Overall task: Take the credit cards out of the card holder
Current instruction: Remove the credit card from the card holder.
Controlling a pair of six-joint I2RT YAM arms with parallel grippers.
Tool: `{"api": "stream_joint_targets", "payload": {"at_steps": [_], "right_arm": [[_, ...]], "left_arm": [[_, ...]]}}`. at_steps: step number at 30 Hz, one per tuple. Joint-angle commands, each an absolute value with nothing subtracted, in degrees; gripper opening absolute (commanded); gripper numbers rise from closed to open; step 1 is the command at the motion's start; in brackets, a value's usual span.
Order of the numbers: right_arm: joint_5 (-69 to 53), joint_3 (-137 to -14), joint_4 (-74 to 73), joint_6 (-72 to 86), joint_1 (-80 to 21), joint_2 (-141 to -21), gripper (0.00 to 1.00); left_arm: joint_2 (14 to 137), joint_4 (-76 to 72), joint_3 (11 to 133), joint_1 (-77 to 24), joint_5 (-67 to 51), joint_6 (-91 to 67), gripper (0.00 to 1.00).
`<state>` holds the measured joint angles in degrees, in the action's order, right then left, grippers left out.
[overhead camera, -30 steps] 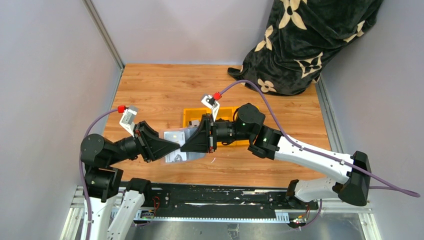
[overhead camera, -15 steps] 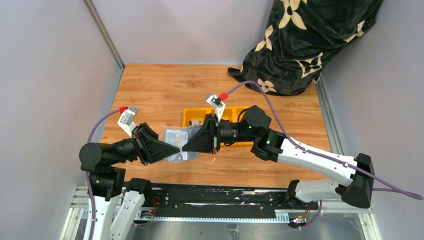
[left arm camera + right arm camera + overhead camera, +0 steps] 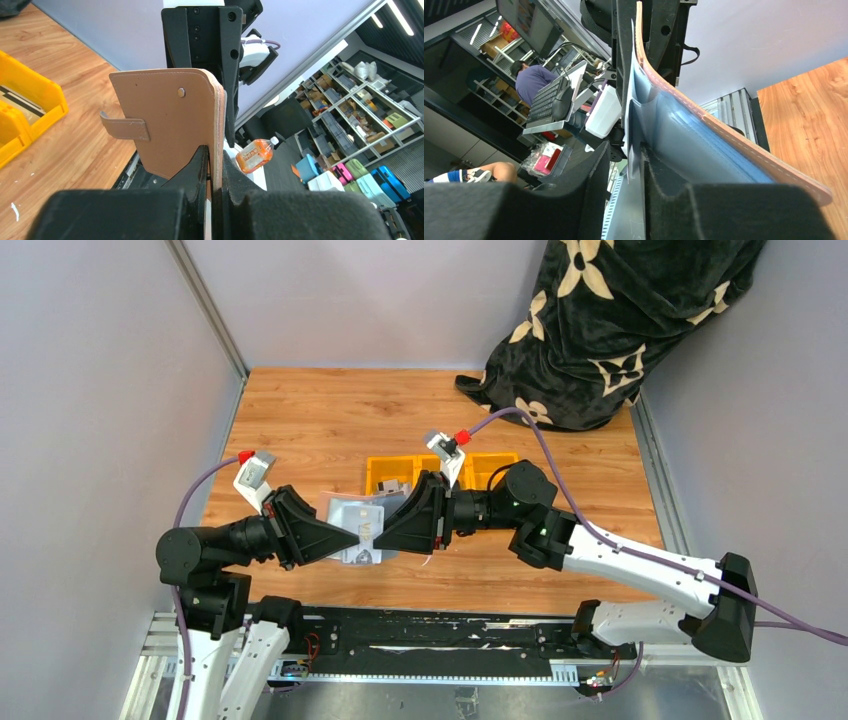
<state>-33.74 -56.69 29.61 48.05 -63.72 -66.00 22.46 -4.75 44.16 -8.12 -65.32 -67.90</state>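
The left gripper [image 3: 214, 167] clamps the tan-backed, grey-blue leather bifold card holder [image 3: 170, 120] by its edge; the right gripper [image 3: 628, 167] straddles the edge of a thin whitish plastic credit card [image 3: 632, 120], grip unclear; best pinch squarely, then draw straight along the blue slot [image 3: 664, 132].

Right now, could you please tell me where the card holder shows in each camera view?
Top view: card holder mid-picture, over the wooden table.
Left wrist: card holder centre, brown back facing the camera.
Right wrist: card holder edge-on, top centre to lower right.
Shared landmark: the wooden table.
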Motion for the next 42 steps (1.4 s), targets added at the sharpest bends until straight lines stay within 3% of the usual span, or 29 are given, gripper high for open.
{"api": "stream_joint_targets", "payload": {"at_steps": [1, 6, 13, 20, 30, 32, 34, 35, 42], "right_arm": [[-35.5, -57.4, 34.3, 49.7, -63.8, -67.0, 0.33], [-36.7, -58.1, 36.3, 50.8, -63.7, -67.2, 0.31], [-35.1, -54.5, 37.6, 50.9, -63.6, -63.2, 0.0], [-35.7, -53.1, 37.6, 51.4, -63.6, -62.1, 0.01], [-36.2, -55.2, 36.7, 51.5, -63.6, -62.9, 0.27], [-36.1, -55.7, 36.3, 51.4, -63.7, -63.1, 0.2], [-35.1, -56.0, 33.6, 50.5, -63.4, -62.6, 0.04], [-34.4, -56.2, 31.5, 49.8, -63.2, -62.2, 0.0], [-32.1, -54.2, 22.5, 47.5, -59.3, -56.9, 0.0]], "left_arm": [[22.4, -7.4, 45.4, -8.2, -65.5, -68.6, 0.01], [22.2, -4.5, 45.9, -8.2, -65.2, -66.6, 0.0], [22.1, -4.0, 46.2, -8.2, -64.9, -66.5, 0.0], [22.1, -3.9, 46.8, -8.2, -64.8, -66.5, 0.0], [22.2, -2.1, 47.9, -8.2, -64.2, -64.5, 0.0], [22.3, -1.5, 48.1, -8.2, -63.8, -63.9, 0.0], [22.4, -0.4, 48.6, -8.2, -63.6, -62.6, 0.0], [22.5, 0.5, 49.0, -8.2, -63.6, -61.8, 0.0], [23.6, 7.9, 51.8, -8.2, -62.6, -54.3, 0.0]]}}
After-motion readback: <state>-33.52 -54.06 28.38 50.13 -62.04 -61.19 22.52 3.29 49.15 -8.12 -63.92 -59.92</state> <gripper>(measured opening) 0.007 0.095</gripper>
